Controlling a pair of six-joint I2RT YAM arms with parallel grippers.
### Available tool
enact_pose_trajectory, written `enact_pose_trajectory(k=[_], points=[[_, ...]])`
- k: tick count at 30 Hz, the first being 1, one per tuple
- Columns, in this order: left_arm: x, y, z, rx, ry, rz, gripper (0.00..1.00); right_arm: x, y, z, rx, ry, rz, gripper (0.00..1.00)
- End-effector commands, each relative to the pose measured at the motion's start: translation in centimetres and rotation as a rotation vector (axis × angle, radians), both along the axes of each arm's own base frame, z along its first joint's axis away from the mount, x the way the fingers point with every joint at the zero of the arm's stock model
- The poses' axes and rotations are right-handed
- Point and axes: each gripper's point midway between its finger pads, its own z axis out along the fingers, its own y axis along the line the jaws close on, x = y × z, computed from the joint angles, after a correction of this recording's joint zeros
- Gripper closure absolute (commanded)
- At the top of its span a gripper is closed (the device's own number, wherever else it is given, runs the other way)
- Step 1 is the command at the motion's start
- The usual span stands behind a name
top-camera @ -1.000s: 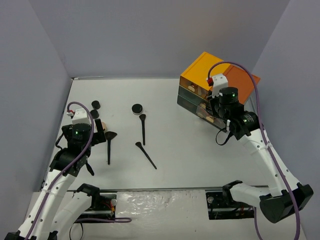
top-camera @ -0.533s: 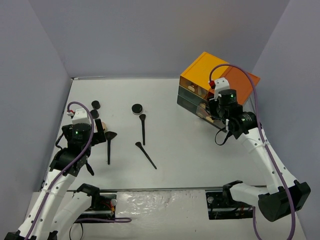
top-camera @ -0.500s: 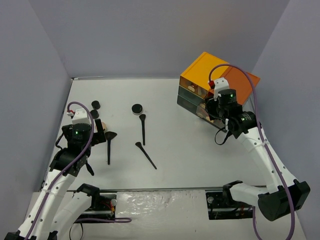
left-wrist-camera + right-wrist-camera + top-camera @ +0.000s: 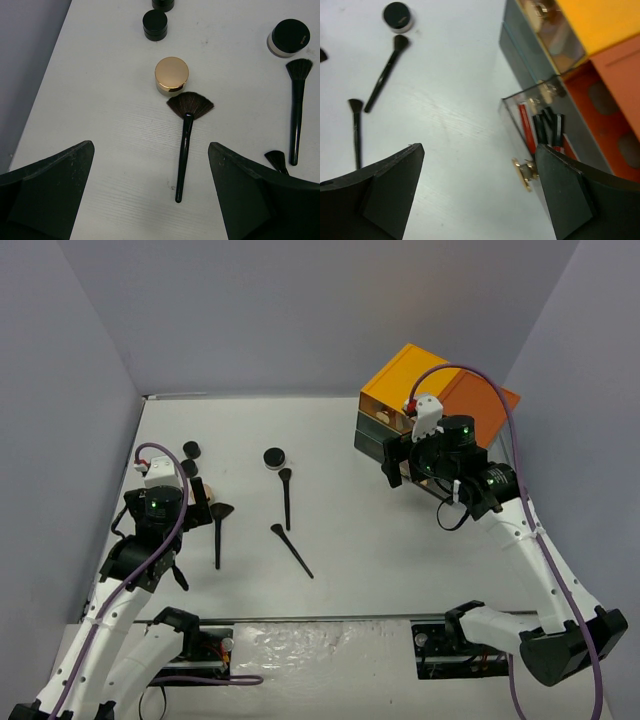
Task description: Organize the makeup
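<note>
Right pincer (image 4: 477, 150) backed off the drawer (image 4: 515, 130), spread; left pincer (image 4: 151, 146) spread; fan brush (image 4: 186, 135) lies near-to-far, bristles farthest.

left arm (image 4: 118, 592): rises from the near-left base, elbow bent, wrist at mid-left | left hand (image 4: 199, 496): aimed far-right and downward, fingers spread wide, empty | right arm (image 4: 532, 543): stretched from the near-right base toward the far right | right hand (image 4: 397, 458): turned leftward, fingers wide apart, empty
</note>
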Motion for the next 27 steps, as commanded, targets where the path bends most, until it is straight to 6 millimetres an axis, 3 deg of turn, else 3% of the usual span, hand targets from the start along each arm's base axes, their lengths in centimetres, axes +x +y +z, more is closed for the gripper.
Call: enact_pose_trajectory(k=[1, 5, 13, 27], points=[[1.2, -0.2, 1.8, -0.01, -0.068, 0.001, 0.03, -1.4, 4.7, 0.6, 0.115, 0.013, 0.164, 0.07], [1.2, -0.2, 1.7, -0.009, -0.067, 0.001, 0.03, -1.7, 5.7, -1.7, 0.098, 0.073, 0.182, 0.04], [1.1, -0.1, 1.8, -0.007, -0.068, 0.004, 0.03, 1.2, 2.7, -4.2, 0.01, 0.109, 0.024, 0.01], [0.9, 0.2, 2.1, -0.003, -0.082, 0.016, 0.03, 5.7, -3.8, -2.9, -0.145, 0.029, -0.255, 0.0]])
